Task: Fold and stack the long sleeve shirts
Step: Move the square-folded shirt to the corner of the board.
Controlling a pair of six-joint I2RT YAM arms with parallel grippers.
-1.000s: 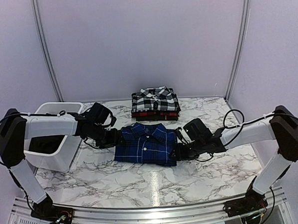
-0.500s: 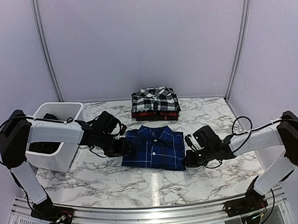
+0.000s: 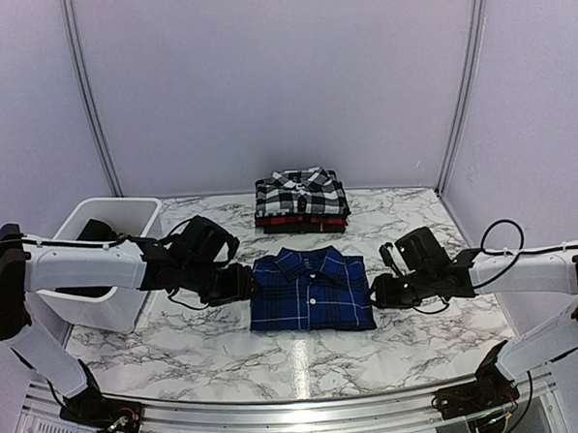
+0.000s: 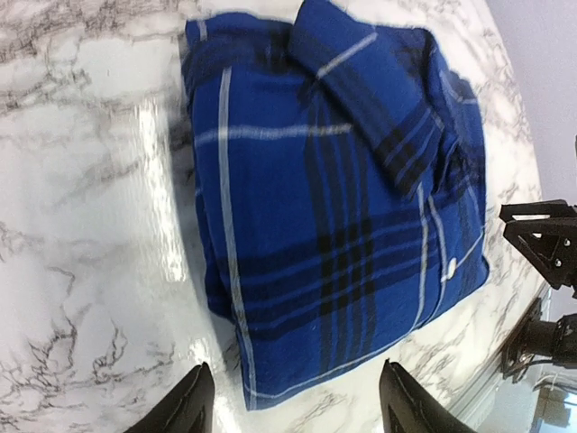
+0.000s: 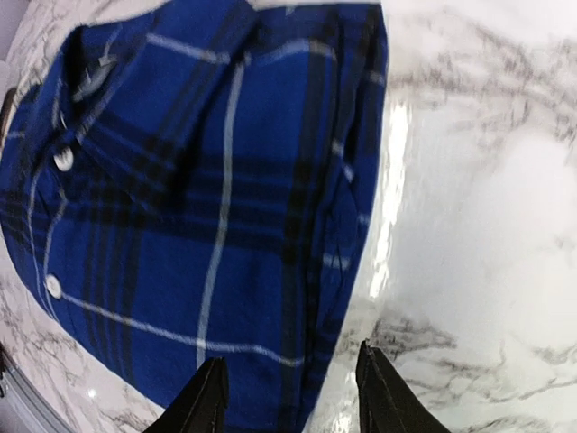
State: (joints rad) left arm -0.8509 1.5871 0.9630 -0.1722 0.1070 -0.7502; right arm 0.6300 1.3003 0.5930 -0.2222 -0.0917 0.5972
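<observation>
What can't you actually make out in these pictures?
- Inside of the white tub: top view, dark and partly covered by the left arm.
- Red-and-black shirt: top view, only its edge shows under the black-and-white shirt.
- Sleeves of the blue shirt: every view, tucked under its folds.

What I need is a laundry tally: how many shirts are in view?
3. Blue shirt folded mid-table; black-and-white shirt stacked on the red shirt at the back. The tub may hide more.

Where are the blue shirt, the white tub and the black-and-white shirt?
blue shirt (image 3: 310, 291), top view, middle of its folded front.
white tub (image 3: 100, 310), top view, near wall.
black-and-white shirt (image 3: 300, 192), top view, its chest.
</observation>
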